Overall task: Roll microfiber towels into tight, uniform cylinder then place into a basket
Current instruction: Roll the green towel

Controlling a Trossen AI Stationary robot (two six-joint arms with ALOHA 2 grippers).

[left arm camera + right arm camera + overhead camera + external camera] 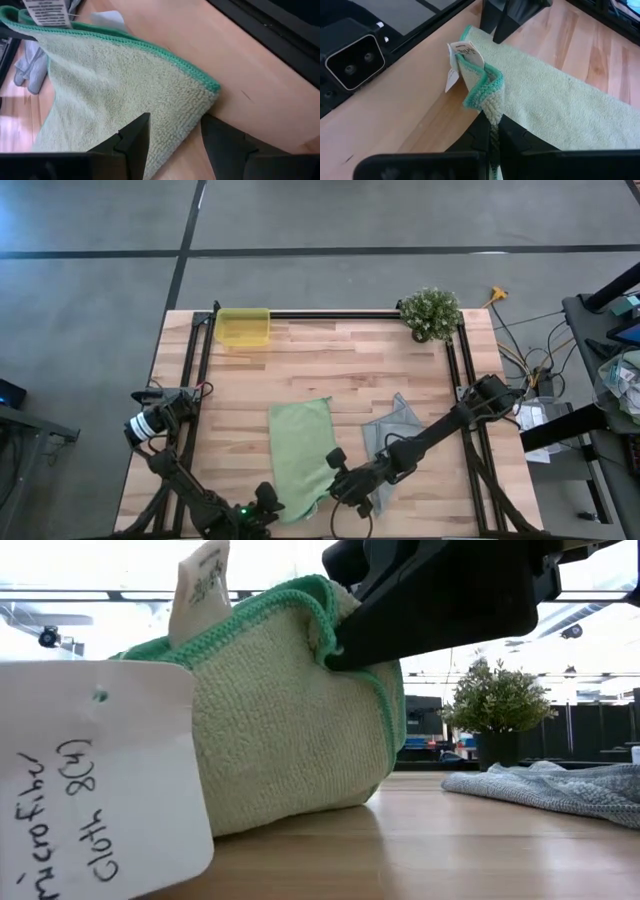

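high view: green towel [301, 457] flat mid-table, long axis running from the near edge toward the far edge, folded or narrowed into a strip. grey-blue towel [391, 435] crumpled just to its right, apart. basket [243, 327] at the far left corner, well apart from both towels, nothing visible in it. both grippers at the green towel's near end: left gripper [268, 507] on its left corner, right gripper [343, 480] on its right corner. roll would have to start here and travel along the long axis, away toward the basket side. plant [431, 312] at the far right corner, out of the way.

low view: shows what the top-down hides, namely the near edge lifted off the wood and doubled over, a dark finger pinching the fold from above. white tag [203, 584] standing up on top. paper label [95, 775] reading microfiber cloth blocks the lower left. can't tell arms apart from here alone.

left wrist view: left gripper [174, 135] fingers spread, straddling the green corner, nothing clamped between them. corner lies flat on the table here, so left side not lifted.

right wrist view: right gripper [492, 131] clamped tight on the green hem, bunched edge and tag standing up just ahead of the fingers. other arm's fingers visible beyond, over the strip. judgement: right corner raised and left corner flat, so the first turn looks uneven; left needs a matching grip before rolling.
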